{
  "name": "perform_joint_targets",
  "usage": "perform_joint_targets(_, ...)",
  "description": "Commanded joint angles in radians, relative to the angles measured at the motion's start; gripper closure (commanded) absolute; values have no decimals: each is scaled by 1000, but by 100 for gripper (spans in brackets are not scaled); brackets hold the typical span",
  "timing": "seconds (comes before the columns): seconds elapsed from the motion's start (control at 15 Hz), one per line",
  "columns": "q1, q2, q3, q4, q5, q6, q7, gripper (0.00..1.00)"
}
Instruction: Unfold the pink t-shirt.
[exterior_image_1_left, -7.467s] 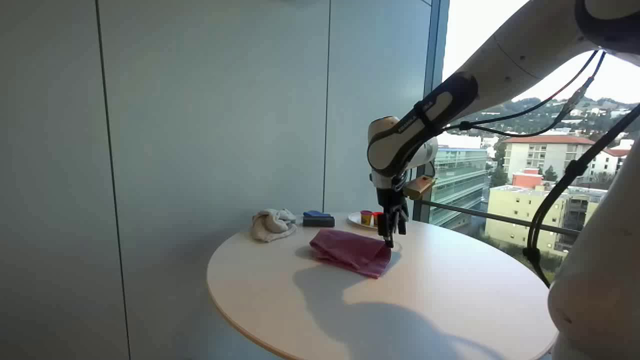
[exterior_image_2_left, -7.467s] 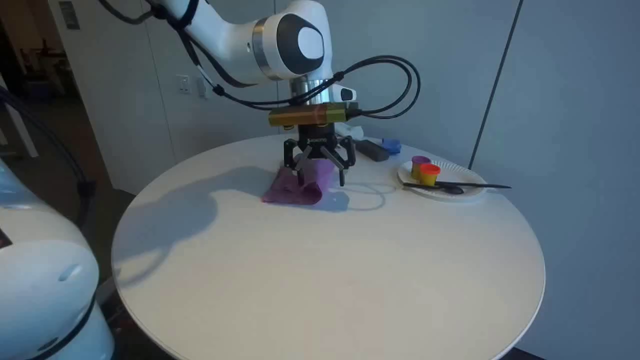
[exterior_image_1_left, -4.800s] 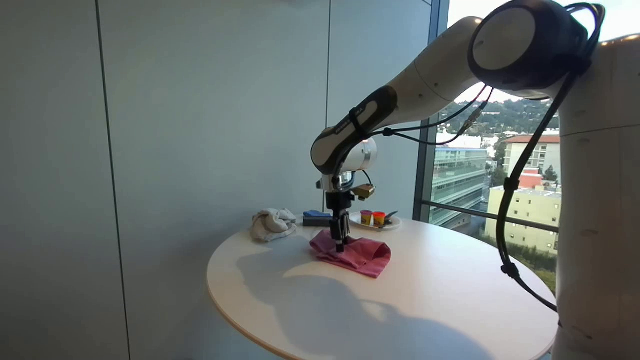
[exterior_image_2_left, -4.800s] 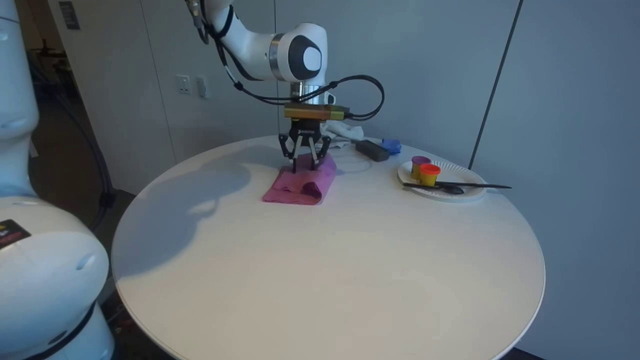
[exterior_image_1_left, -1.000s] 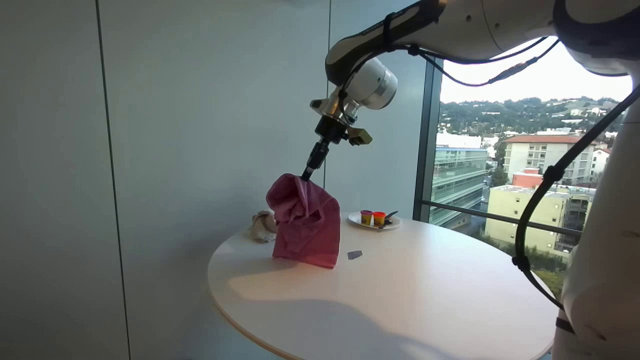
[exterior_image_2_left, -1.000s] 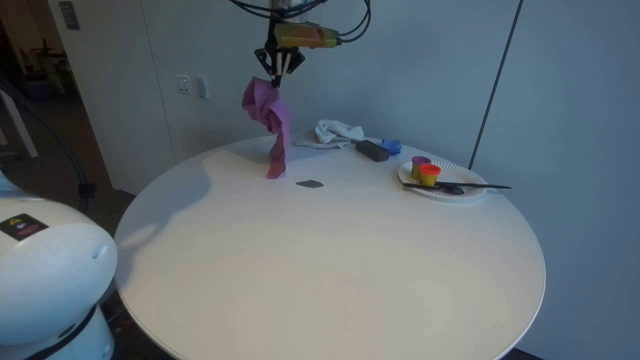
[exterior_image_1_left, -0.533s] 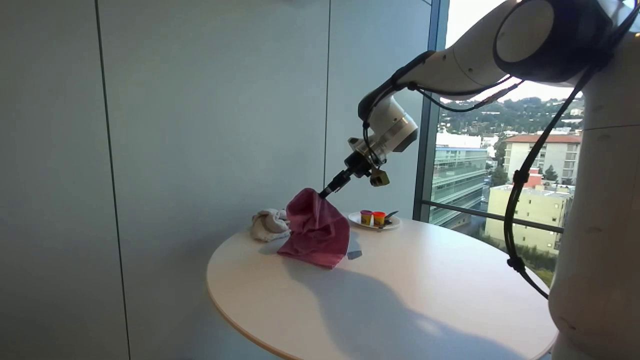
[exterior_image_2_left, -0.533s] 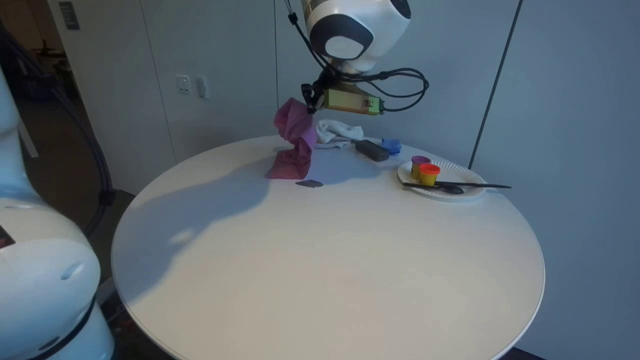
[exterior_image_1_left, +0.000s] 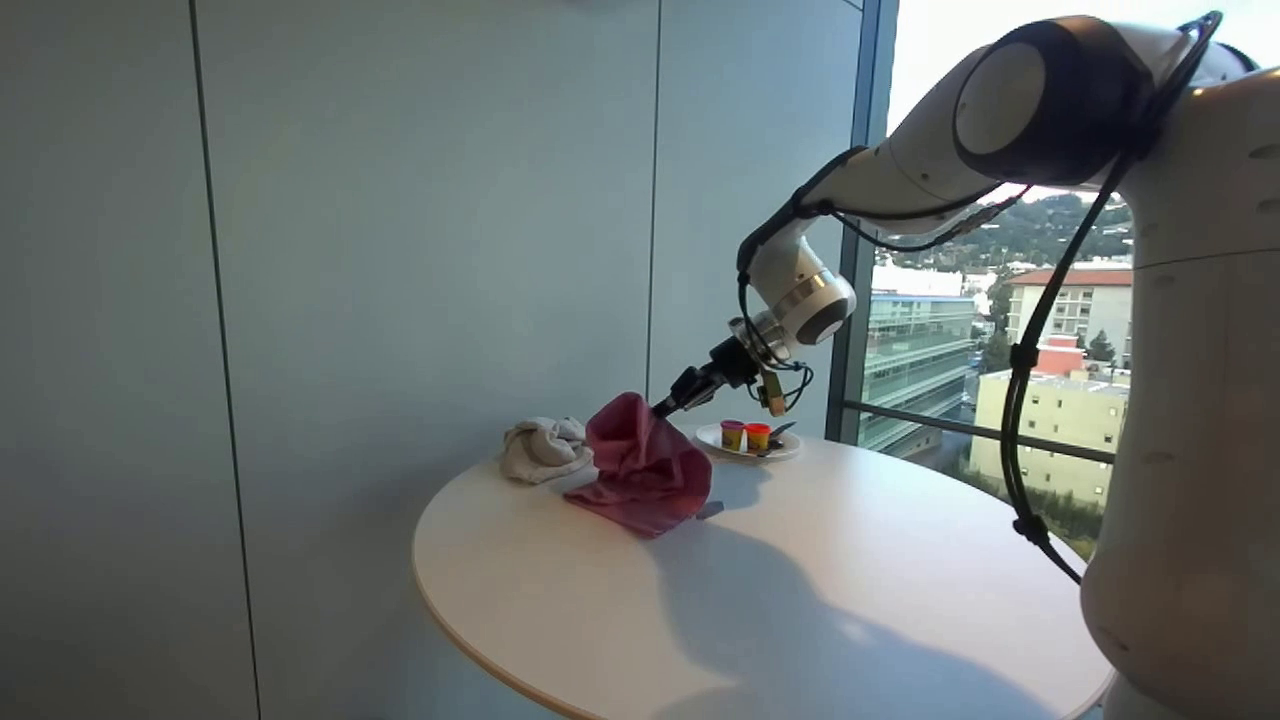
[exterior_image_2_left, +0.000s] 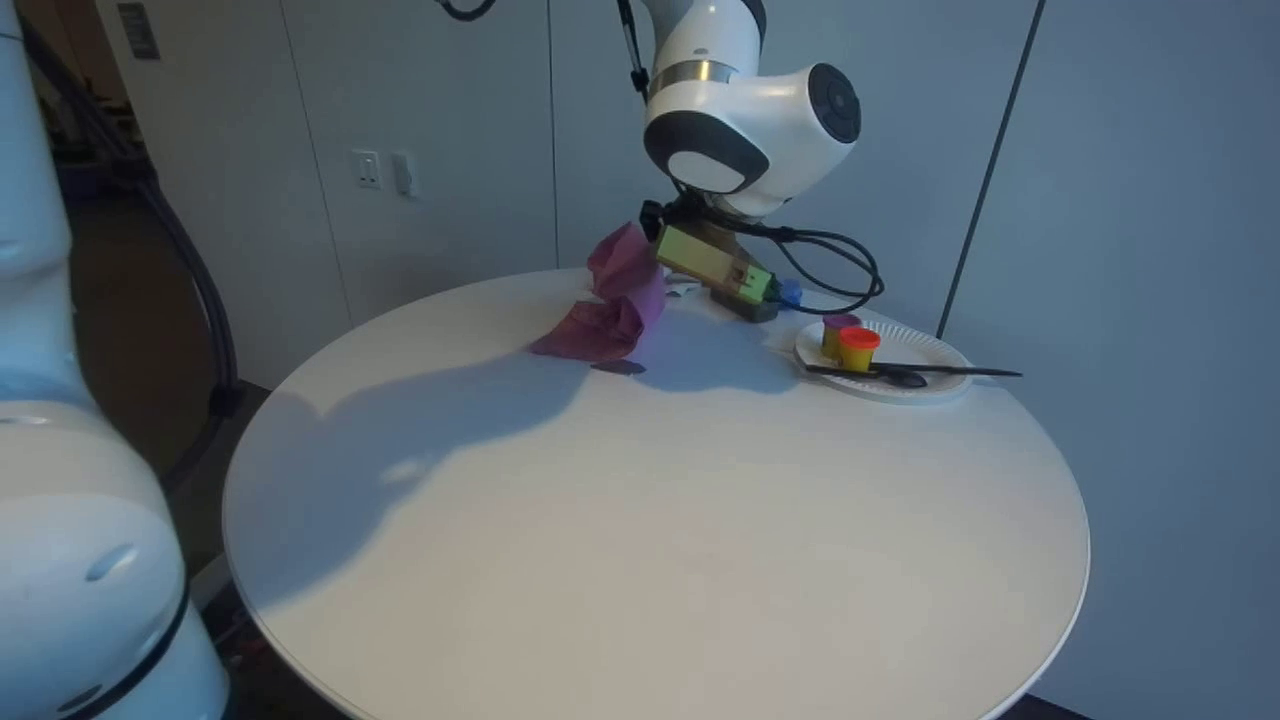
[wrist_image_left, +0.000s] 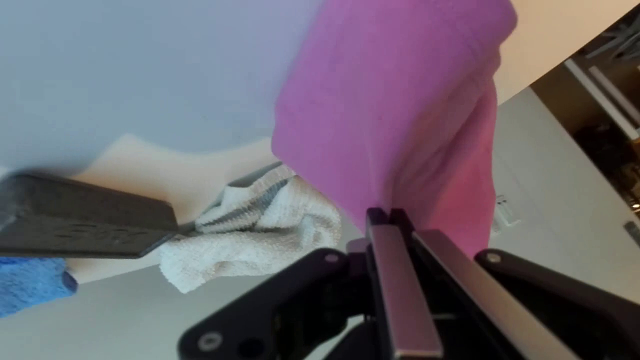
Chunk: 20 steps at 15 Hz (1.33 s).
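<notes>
Claw (wrist_image_left: 388, 215) and raised end of the pink t-shirt (exterior_image_1_left: 648, 470) now stand lower and nearer the plate (exterior_image_2_left: 925, 348) than a moment ago. Claw is closed, gripping the garment's top; its lower edge rests on the tabletop (exterior_image_2_left: 660, 560), folds bunched between. Step in hand, as judged: pulling the folds apart. Next move likely requires drawing the gripped end onward, laying it flat, then releasing.

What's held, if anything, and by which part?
The pink t-shirt, pinched in the claw near its raised top; exact garment part unclear.
</notes>
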<state>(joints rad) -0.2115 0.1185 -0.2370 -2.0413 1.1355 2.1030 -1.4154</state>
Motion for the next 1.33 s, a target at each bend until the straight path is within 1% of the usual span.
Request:
perform_joint_targets(0.0,36,-33,32,-40,-53,229,156,95)
perform_joint_targets(0.13,57,-40,50,-63,-108,369,250,95)
perform_joint_targets(0.33,78,-34,69,-97,-240,547,432,95)
perform_joint_targets(0.47,87,-33,73,-132,-360,657,573,96)
perform_joint_targets(0.53,112,-31,49,-151,-424,709,642,96)
perform_joint_targets(0.6,94,-27,63,-169,-513,754,732,95)
perform_joint_targets(0.67,90,-17,55,-191,-598,792,808,70)
perform_joint_targets(0.73,142,-7,-13,-210,-684,821,891,70)
perform_joint_targets(0.8,175,7,-69,-225,-777,833,973,65)
perform_joint_targets(0.87,246,28,-160,-231,-863,825,1038,59)
perform_joint_targets(0.93,304,47,-245,-226,-955,799,1086,52)
perform_joint_targets(1.0,356,61,-318,-219,-1044,797,1135,42)
perform_joint_targets(1.13,475,73,-474,-194,-1222,767,1211,29)
perform_joint_targets(1.2,548,49,-551,-196,-1310,752,1224,20)
perform_joint_targets(1.27,623,3,-623,-219,-1399,748,1226,13)
